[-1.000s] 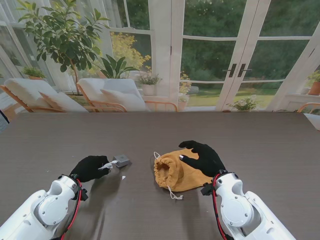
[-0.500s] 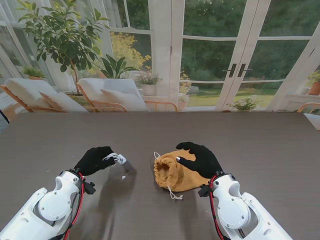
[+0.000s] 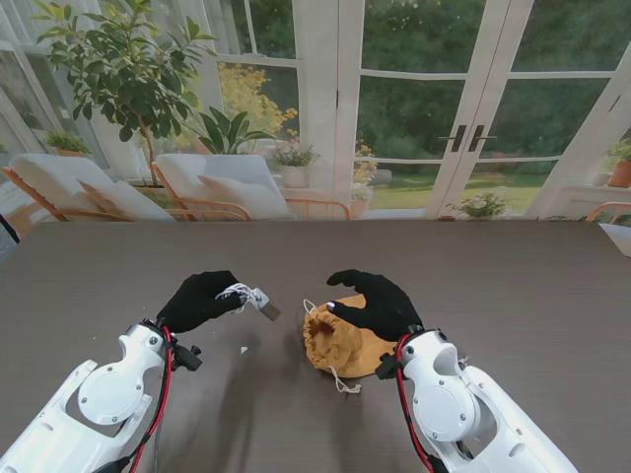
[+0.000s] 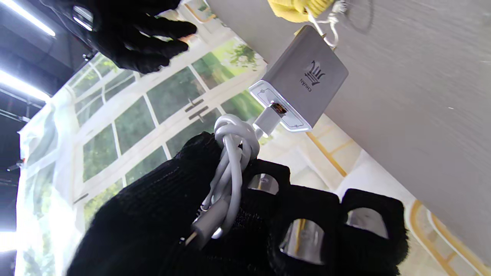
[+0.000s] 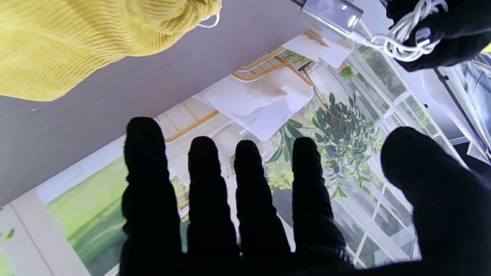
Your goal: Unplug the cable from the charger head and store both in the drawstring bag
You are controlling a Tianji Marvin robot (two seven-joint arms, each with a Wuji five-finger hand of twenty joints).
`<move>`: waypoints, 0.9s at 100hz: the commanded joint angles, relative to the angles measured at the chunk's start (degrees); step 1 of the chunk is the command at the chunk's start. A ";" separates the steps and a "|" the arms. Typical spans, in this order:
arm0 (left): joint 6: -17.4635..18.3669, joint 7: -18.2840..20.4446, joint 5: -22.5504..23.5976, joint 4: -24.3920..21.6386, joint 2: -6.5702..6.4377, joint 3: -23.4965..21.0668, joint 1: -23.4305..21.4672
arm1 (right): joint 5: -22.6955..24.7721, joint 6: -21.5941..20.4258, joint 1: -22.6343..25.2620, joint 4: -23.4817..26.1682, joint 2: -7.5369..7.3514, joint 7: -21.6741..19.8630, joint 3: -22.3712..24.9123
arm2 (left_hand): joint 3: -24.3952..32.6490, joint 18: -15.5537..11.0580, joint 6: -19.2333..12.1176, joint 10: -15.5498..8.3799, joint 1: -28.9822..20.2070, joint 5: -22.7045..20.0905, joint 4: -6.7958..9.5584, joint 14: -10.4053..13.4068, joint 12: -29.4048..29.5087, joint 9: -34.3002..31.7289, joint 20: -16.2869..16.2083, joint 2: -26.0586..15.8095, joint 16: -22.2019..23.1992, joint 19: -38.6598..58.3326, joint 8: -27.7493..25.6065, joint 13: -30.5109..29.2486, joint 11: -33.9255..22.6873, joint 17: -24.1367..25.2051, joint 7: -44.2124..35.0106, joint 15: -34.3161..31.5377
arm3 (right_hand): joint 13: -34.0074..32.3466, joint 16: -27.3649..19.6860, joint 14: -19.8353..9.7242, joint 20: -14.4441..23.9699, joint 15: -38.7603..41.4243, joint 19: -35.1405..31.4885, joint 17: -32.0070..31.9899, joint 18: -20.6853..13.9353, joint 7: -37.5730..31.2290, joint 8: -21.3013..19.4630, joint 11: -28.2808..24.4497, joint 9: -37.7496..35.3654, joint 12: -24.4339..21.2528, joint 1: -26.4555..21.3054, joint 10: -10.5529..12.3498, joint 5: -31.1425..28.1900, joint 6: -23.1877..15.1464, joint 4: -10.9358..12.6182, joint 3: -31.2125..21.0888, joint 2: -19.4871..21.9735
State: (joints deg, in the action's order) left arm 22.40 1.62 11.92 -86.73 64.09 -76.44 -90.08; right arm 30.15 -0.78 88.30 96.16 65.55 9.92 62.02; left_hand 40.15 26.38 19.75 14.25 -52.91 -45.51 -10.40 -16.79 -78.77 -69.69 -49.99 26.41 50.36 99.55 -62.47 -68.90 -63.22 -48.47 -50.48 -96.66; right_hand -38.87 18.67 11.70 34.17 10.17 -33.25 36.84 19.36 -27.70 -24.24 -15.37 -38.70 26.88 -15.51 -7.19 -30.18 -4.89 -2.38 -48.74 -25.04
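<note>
While I watch the stand view, the dark table [image 3: 552, 296] fills most of it, with glass doors and a patio behind. Yellow drawstring bag [image 3: 340, 345] lies near the middle of the table, gathered mouth toward my left, its white drawstring [image 3: 340, 382] trailing on the tabletop nearer to me.

Right hand [image 3: 370, 304] is over the bag's far part, palm down; it doesn't touch the fabric. Right wrist view shows the fingers [image 5: 203, 184] straight and spread, thumb out to the side, nothing held.

Left hand [image 3: 202, 300] is lifted off the table, left of the bag, fingers curled tight around the bundled white cable [image 4: 230, 161]. The cable's plug is seated in the charger head [image 4: 307, 78], so they're not separated yet. Grey charger head sticks out past the fingers toward the bag, hanging in the air between the two hands, clear of the tabletop.

A small white speck [image 3: 244, 349] lies on the table near the left wrist.
</note>
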 commanded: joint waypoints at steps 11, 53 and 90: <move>0.87 3.17 -2.09 -2.74 -0.01 1.11 0.91 | 1.52 2.10 -2.84 0.73 0.25 -2.35 -2.65 | 10.19 1.11 -9.07 -0.80 -10.14 -9.29 8.23 1.35 -0.91 -4.67 2.66 -9.23 -0.74 7.06 -6.84 -3.70 -4.80 -4.25 -28.74 -6.61 | 1.00 0.24 -0.56 2.13 -0.57 2.32 -20.46 -0.44 0.25 -0.63 0.01 3.12 -0.26 1.71 -0.71 4.33 1.44 0.16 -2.18 -4.57; 1.38 8.25 -7.72 -6.13 -0.78 3.13 2.23 | 0.54 2.50 -8.50 -2.48 -0.60 -8.83 -7.44 | 11.84 1.25 -9.11 -1.06 -9.11 -9.65 8.62 1.92 -0.79 -5.54 6.07 -8.79 -1.17 8.95 -6.76 -3.69 -4.70 -6.04 -28.66 -7.45 | 4.91 -0.40 0.71 2.70 -1.32 3.33 -22.08 -0.91 1.44 0.66 -1.82 11.02 -0.85 1.42 -3.56 17.54 12.43 -1.63 2.84 -8.20; 0.92 11.26 -8.82 -8.34 -1.50 3.20 2.04 | -0.32 3.09 -10.42 -3.48 -0.41 -9.50 -9.74 | 11.34 1.21 -8.79 -0.94 -9.30 -9.52 8.76 1.91 -0.86 -5.38 6.84 -9.06 -1.28 9.20 -6.58 -3.68 -4.51 -5.89 -28.06 -7.49 | 3.46 -0.30 2.49 3.18 -0.46 2.55 -20.41 -0.39 -2.19 1.39 -4.11 11.13 -1.09 -0.03 -4.81 17.81 17.64 -0.89 6.80 -7.72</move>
State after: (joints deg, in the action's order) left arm 23.43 11.48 3.41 -94.15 62.64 -73.20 -87.98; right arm 30.16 2.45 78.00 92.67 64.84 1.67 52.59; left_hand 40.14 26.83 19.91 14.19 -52.91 -46.46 -9.82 -16.81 -78.79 -71.17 -44.00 26.41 49.45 100.85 -62.68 -70.02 -63.51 -51.84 -50.47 -97.84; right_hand -35.72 18.95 13.56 35.54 9.17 -31.75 36.84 19.36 -28.50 -23.06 -18.34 -28.48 26.82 -15.05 -10.57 -12.04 12.41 -2.38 -44.44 -31.34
